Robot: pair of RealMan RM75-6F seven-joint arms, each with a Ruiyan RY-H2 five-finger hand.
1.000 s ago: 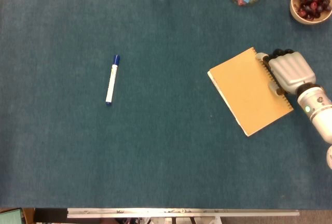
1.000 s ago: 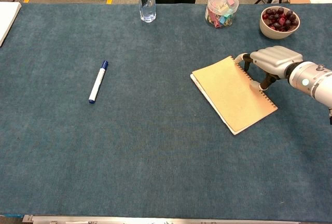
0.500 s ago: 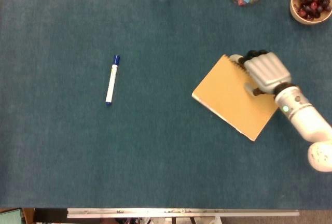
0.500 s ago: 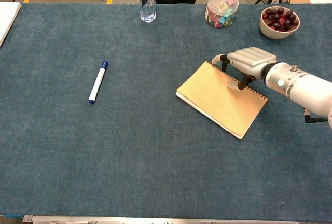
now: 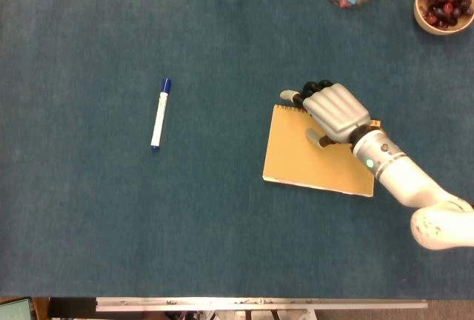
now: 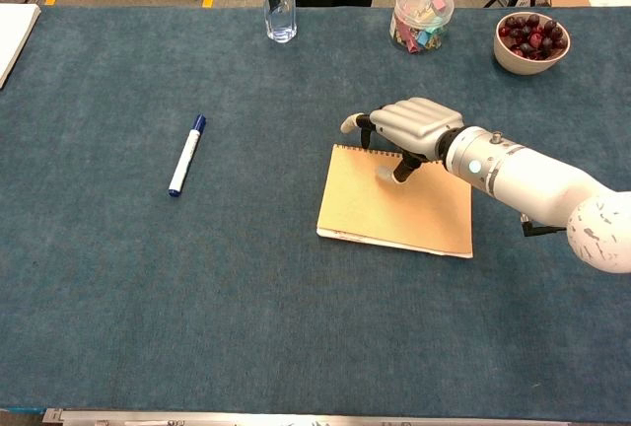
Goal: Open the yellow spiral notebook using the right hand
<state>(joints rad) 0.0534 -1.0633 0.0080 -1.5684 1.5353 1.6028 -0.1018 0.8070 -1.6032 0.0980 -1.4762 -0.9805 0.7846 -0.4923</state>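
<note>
Notebook: the yellow notebook [image 5: 315, 153] lies flat and closed on the table [image 5: 222, 224], spiral edge on the far side.
Right hand: my right hand [image 5: 335, 111] holds nothing, fingers curled onto that spiral edge, thumb pressing the cover.
Why: I judge this turns the notebook straight before lifting the cover.
Left hand: unseen.

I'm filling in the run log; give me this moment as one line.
right hand: sliding and turning notebook at spiral edge | notebook: closed, flat on table | left hand: not in view | marker: untouched
</note>
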